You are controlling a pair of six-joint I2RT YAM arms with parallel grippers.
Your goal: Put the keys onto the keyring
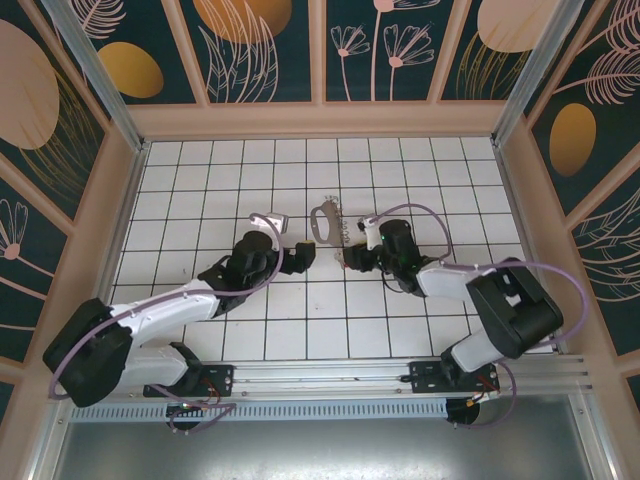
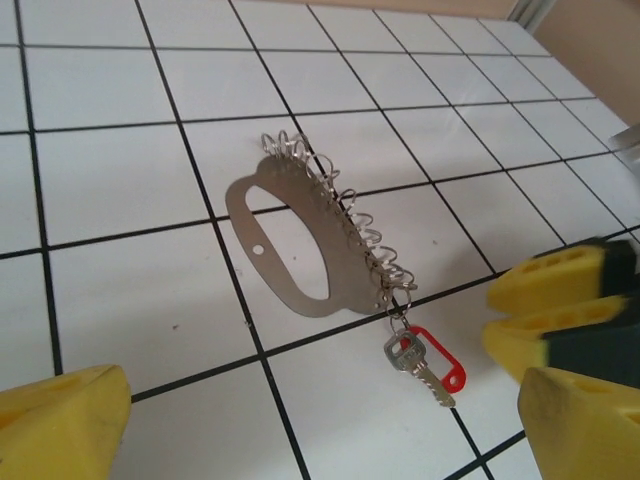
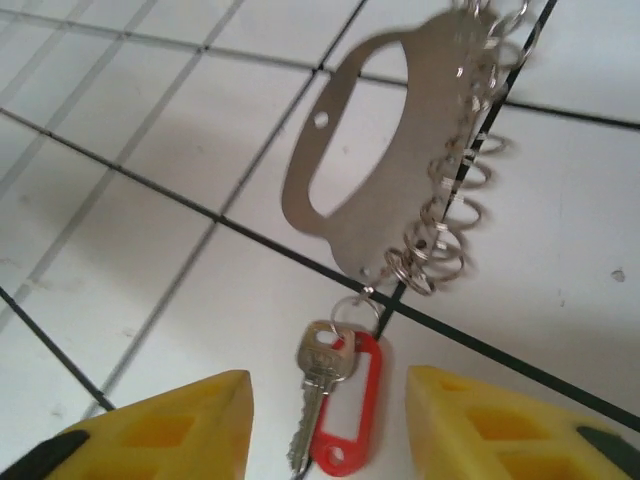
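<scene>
On a white tiled table [image 1: 200, 200] with thin black grout lines, boxed in by pale wooden frames and dark teal wall panels [image 1: 290, 70] painted with peach and gold flowers, two robot arms reach toward the middle. The keyring [image 2: 243, 222] lies flat near the table's centre. It is a thin, matte grey metal plate, D-shaped, with a long rounded cut-out, one small hole, and a row of little wire rings along one edge. From the end ring hangs a slim silvery key [image 3: 318, 385] with a toothed edge, together with a glossy red plastic tag [image 3: 372, 395]; both lie on the tile. The right gripper [image 3: 330, 390] has its blocky yellow fingers parted, one on each side of the key and tag, touching neither. The left gripper [image 2: 320, 430] is spread wide, holds nothing, and sits near the keyring but apart from it.
</scene>
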